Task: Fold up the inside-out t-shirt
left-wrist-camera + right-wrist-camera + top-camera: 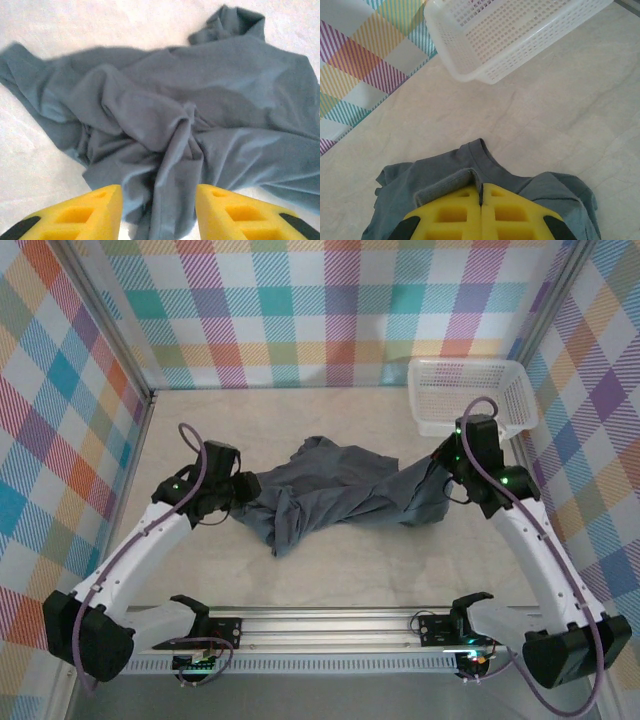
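The inside-out t-shirt is a dark slate-grey cloth lying crumpled across the middle of the table. My left gripper is at its left end, open, and a bunched ridge of the t-shirt lies loose below the yellow fingers. At the shirt's right end, my right gripper is shut on a hemmed edge of the t-shirt, and the cloth folds over the fingertips. In the top view the left gripper and the right gripper stand at opposite ends of the shirt.
A white plastic mesh basket stands at the back right, close behind the right arm, and the same basket lies just beyond the right gripper. Checked walls close off the left, back and right. A bare table lies in front of the shirt.
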`<state>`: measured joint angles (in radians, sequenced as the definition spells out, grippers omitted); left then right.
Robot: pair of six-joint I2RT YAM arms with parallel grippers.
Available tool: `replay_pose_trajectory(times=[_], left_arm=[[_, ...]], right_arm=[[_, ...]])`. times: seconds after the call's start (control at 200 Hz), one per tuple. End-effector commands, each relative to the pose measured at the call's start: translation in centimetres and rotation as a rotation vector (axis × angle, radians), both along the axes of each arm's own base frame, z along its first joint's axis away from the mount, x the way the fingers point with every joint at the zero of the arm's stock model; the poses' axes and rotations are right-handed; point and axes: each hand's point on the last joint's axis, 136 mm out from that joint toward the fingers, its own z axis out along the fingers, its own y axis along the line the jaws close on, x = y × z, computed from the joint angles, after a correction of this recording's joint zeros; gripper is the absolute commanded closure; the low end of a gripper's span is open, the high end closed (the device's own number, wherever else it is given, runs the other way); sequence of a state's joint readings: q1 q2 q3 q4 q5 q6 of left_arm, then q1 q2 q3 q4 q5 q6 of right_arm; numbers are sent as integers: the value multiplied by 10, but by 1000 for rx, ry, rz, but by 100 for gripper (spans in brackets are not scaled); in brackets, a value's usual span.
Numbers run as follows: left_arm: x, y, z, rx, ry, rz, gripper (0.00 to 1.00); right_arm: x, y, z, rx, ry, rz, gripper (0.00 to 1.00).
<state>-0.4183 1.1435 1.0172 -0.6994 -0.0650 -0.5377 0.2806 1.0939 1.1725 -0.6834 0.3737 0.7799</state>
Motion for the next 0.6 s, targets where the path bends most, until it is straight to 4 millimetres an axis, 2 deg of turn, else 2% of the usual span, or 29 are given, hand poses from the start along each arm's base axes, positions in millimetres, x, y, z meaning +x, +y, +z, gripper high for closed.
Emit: replay_pose_trajectory(times=[0.0, 0.095, 0.17, 0.28, 0.325, 0.465, 0.595], left_arm=[[-15, -10, -4, 144, 24, -92, 58], [-33, -35, -26, 202, 124, -155, 54], [-47, -49, -48, 269, 199, -191, 47], [-57, -54, -86, 334, 326, -207, 42], [-58, -52, -99, 374, 366, -214, 42], [-60, -55, -128, 442, 455, -272, 46], [-57, -60, -142, 448, 477, -300, 53]], right_arm=[[-2, -1, -6, -17, 50, 10, 100], [-2, 1, -12, 2, 69, 4, 100], [-2, 3, -16, 19, 82, 6, 100], [-2, 6, -19, 29, 97, 14, 100], [-1, 7, -18, 25, 99, 21, 97], [0, 8, -16, 9, 104, 41, 97], [1, 8, -18, 2, 110, 47, 97]])
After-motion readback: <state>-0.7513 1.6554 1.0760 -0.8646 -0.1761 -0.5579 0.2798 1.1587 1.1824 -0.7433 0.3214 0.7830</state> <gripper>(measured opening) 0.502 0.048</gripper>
